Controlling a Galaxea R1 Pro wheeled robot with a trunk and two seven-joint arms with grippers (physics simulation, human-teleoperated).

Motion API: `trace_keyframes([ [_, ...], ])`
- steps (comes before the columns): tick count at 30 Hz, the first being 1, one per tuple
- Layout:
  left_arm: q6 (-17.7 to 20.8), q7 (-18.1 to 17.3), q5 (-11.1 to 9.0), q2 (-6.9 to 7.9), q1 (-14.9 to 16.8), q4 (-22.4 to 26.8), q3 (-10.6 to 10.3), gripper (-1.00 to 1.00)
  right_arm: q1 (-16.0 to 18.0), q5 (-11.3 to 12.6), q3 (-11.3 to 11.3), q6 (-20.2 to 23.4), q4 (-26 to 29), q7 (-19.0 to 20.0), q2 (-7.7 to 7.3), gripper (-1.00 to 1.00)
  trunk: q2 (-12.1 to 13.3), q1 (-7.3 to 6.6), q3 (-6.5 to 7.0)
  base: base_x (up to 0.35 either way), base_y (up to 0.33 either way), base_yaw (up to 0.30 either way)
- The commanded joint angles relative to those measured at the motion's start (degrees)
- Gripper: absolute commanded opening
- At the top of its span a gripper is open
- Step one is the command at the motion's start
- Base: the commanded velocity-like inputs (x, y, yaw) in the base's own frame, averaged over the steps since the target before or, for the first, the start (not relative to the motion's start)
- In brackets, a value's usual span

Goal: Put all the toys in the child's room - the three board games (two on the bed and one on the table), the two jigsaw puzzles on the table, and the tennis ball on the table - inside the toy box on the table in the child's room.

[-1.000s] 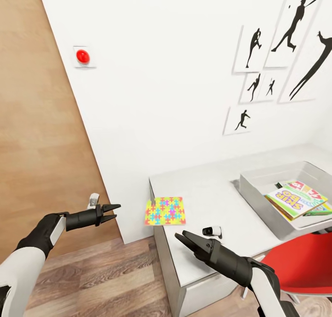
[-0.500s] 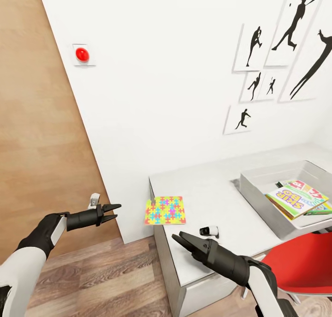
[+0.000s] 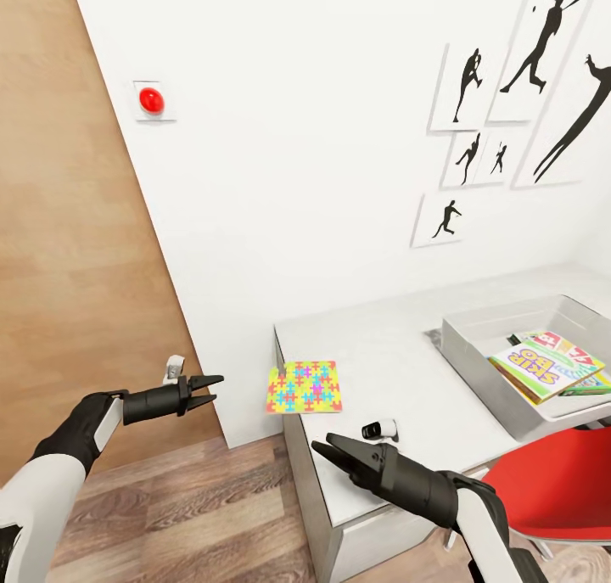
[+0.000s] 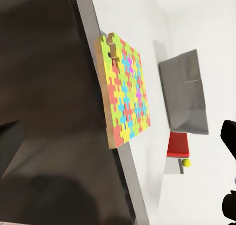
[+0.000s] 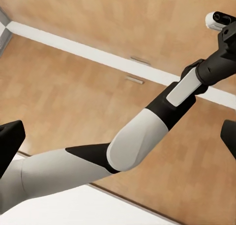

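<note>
right pincer open above table front edge, left pincer open over floor, jigsaw puzzle overhanging table corner, board games inside toy box

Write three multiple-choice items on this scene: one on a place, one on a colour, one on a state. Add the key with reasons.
1. Where does the jigsaw puzzle lie?
A. in the toy box
B. at the table's edge
C. on the floor

2. What colour is the chair seat?
A. red
B. blue
C. black

3. How is the right claw?
A. shut on the puzzle
B. shut, empty
C. open, empty

Key: B, it overhangs the table edge, outside the toy box; A, plain red in the head view; C, its fingers are spread with nothing between.
</note>
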State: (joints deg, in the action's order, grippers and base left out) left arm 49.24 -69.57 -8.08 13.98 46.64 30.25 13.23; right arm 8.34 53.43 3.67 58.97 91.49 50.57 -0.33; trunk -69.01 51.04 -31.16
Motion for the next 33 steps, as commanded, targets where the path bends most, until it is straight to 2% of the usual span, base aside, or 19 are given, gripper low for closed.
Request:
trace_keyframes([
  [1, 0.4, -0.1, -0.1, 0.0, 0.0, 0.0, 0.0, 1.0, 0.0, 0.0, 0.0, 0.2, 0.0, 0.1, -0.03, 1.0, 0.0, 0.0, -0.05, 0.0, -0.005, 0.0],
  [11, 0.4, -0.1, -0.1, -0.01, 0.0, 0.0, 0.0, 1.0, 0.0, 0.0, 0.1, 0.4, 0.0, 0.1, 0.03, 1.0, 0.0, 0.0, -0.05, 0.0, -0.14, 0.0],
  [27, 0.4, -0.1, -0.1, 0.11, 0.0, 0.0, 0.0, 1.0, 0.0, 0.0, 0.1, 0.4, 0.0, 0.1, 0.06, 1.0, 0.0, 0.0, -0.05, 0.0, -0.028, 0.0],
  [33, 0.4, -0.1, -0.1, 0.1, 0.0, 0.0, 0.0, 1.0, 0.0, 0.0, 0.1, 0.3, 0.0, 0.0, 0.06, 1.0, 0.0, 0.0, -0.05, 0.0, -0.166, 0.0],
])
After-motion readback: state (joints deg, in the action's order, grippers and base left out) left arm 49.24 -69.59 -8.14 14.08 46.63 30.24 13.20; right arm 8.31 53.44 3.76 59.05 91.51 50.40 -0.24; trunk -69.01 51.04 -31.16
